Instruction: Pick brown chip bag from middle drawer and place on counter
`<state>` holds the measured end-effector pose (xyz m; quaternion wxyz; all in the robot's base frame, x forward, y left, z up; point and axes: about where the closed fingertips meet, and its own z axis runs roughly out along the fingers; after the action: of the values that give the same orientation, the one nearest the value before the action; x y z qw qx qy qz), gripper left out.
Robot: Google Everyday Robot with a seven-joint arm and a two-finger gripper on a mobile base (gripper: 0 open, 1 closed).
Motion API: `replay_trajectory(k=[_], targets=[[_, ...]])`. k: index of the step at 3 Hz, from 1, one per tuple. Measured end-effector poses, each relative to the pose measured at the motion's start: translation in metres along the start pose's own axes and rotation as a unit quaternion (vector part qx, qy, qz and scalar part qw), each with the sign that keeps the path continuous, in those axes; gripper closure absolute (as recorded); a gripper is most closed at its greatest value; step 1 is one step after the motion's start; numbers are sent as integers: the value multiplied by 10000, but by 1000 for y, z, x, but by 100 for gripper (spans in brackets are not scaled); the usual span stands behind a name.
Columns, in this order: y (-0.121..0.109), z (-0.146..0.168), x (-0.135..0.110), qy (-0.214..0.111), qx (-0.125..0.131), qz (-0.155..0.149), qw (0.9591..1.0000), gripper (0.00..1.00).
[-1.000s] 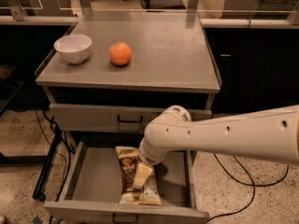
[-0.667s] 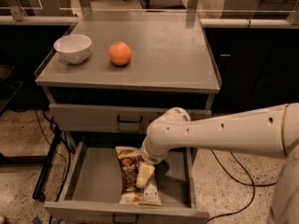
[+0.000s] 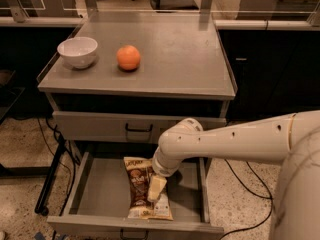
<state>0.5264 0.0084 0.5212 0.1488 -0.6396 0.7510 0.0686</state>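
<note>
Hovering with gripper (image 3: 156, 189) directly above brown chip bag (image 3: 137, 178), lying lengthwise front-to-back beneath and slightly left; not gripping.

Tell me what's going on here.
The robot's arm reaches down into the open middle drawer, with its gripper right over the brown chip bag. The bag lies flat on the drawer floor and is not yet lifted. The counter above holds a white bowl and an orange. The drawer front above is closed.
</note>
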Motion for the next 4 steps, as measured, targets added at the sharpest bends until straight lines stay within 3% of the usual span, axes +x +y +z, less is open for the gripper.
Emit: replay_trajectory(k=[1,2,4], targets=[[10,27,-22,-383,2,-204,9991,0],[10,27,-22,-383,2,-204,9991,0],[8,87,-5,-315,-297,-149,9990,0]])
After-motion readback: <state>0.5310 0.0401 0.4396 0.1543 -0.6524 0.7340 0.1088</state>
